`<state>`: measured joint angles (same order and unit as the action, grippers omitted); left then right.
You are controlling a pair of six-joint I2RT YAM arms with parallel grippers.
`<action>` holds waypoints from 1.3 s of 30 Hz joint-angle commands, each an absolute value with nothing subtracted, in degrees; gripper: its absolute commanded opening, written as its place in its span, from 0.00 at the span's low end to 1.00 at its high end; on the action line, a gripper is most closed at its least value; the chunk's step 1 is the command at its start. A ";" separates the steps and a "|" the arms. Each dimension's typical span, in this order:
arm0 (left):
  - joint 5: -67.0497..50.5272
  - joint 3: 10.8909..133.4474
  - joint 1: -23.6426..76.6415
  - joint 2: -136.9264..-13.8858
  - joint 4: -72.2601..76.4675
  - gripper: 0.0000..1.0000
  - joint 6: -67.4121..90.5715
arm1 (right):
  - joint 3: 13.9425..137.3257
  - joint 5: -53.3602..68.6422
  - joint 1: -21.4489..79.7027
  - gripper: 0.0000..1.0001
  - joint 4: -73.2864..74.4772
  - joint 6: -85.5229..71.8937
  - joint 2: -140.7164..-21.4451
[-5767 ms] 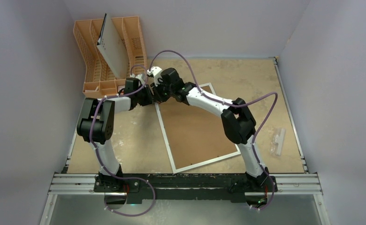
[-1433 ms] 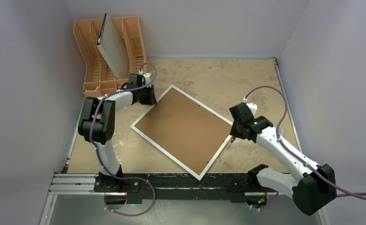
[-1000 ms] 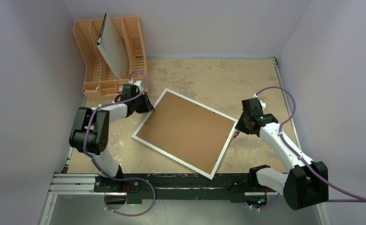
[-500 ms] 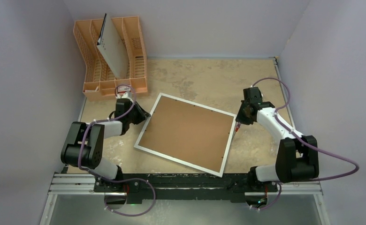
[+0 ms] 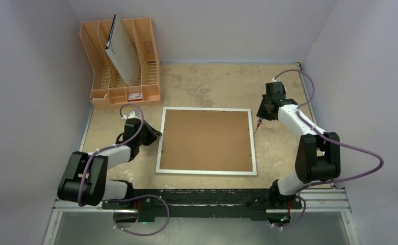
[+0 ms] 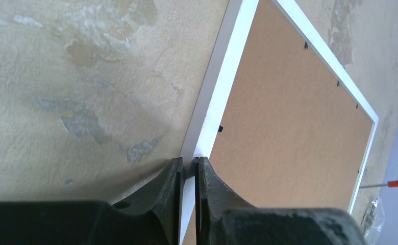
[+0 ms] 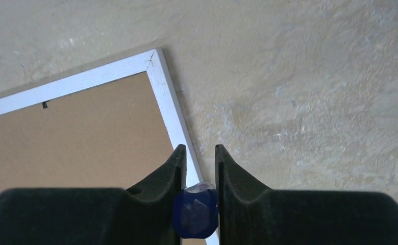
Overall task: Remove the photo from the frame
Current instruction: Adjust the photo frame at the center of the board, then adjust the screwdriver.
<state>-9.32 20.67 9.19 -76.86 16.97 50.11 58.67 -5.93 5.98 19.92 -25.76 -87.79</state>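
Note:
The frame (image 5: 205, 141) lies face down, square to the table's edges, its brown back up inside a narrow white border. The photo is hidden under that back. My left gripper (image 5: 157, 136) is at the frame's left side. In the left wrist view its jaws (image 6: 188, 159) are pinched onto the white border (image 6: 226, 76), one finger outside and one over the backing. My right gripper (image 5: 261, 117) hangs by the far right corner (image 7: 155, 55). It is shut on a thin tool with a blue handle (image 7: 196, 213) and a red collar and a grey metal tip.
An orange plastic rack (image 5: 145, 48) stands at the back left and holds a leaning grey-white board with holes (image 5: 121, 55). Small black tabs (image 6: 220, 128) line the inside of the frame's back. A clear plastic piece (image 6: 371, 217) lies beyond the frame's right side. Walls close in on three sides.
The frame has turned counterclockwise until square with the table. My left gripper moved nearer along with its left side. The right gripper swung back toward the far right corner.

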 commanded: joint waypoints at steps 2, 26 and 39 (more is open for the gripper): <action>-14.08 17.50 12.66 -74.10 11.13 0.00 52.50 | 63.99 -0.18 7.12 0.00 17.51 -30.12 -88.34; -31.85 39.80 23.01 -68.14 10.52 0.44 14.47 | 56.38 33.95 17.27 0.00 1.83 -23.95 -71.47; -44.34 44.39 37.00 -78.92 26.93 0.47 20.31 | 48.91 41.61 23.02 0.00 -13.38 -27.88 -66.58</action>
